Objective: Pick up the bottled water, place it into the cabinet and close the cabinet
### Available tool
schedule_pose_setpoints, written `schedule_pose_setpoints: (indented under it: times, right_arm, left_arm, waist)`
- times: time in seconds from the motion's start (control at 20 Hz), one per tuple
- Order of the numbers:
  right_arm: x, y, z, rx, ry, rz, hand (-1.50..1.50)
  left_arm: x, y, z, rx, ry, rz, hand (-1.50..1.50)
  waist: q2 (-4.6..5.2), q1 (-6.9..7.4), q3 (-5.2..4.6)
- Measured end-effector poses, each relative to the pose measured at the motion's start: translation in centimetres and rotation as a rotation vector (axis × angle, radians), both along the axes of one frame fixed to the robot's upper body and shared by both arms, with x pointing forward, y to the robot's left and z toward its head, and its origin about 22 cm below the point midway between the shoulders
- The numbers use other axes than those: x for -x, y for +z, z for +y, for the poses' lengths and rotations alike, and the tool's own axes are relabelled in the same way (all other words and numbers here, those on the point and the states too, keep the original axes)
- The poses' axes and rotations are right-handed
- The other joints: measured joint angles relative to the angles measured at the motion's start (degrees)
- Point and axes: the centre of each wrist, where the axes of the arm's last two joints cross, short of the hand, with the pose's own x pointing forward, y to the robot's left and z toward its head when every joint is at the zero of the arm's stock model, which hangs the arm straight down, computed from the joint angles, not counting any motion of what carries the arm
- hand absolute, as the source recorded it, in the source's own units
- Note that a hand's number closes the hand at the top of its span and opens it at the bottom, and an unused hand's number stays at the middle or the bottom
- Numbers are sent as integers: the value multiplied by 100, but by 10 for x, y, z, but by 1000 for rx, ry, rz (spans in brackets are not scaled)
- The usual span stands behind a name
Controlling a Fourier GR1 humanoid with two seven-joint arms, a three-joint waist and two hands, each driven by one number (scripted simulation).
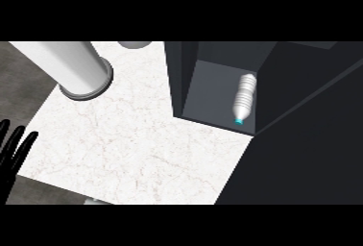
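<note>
Clear bottle [245,98] in cabinet [183,77], left hand [10,163] apart

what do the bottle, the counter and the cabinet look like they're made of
Bottle: pale, see-through-looking plastic, probably; ribbed sides and a small turquoise cap suggest it. Counter: white marble-like stone, with faint thin veins, no strong shine. Cabinet: dark grey flat matte panels; painted wood, laminate or metal, the look leaves it open.

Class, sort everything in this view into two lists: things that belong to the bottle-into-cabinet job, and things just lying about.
Job:
clear ribbed water bottle with blue cap, lying inside the cabinet
dark open cabinet
black left hand, resting at the left edge

Lying about:
large white cylinder on the white marble counter
</note>
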Motion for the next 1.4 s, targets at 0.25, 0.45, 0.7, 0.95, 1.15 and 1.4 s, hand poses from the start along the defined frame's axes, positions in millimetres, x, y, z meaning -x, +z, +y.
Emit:
schedule_pose_setpoints:
  times: [0.25,0.45,0.7,0.95,1.15,1.4]
  right_arm:
    - [-4,2,1,16,9,-22,150]
    - [-5,2,1,11,8,-18,150]
    - [-5,-1,2,-13,7,6,150]
    - [-7,-5,2,-51,12,45,150]
    - [-9,-7,3,-75,-5,65,150]
    - [-18,-4,5,-56,-36,37,150]
  left_arm:
    - [-1,1,2,6,-4,-1,-150]
    - [-1,1,4,9,-1,-4,-150]
    - [-4,5,5,6,-14,-23,-150]
    - [-8,10,7,5,-30,-44,-150]
    - [-10,12,9,3,-38,-51,-150]
    - [-12,11,10,2,-41,-44,-150]
  waist:
    - [6,-12,-5]
    - [44,-2,-12]
    - [145,107,-8]
    - [255,248,11]
    - [297,277,23]
    - [281,242,22]
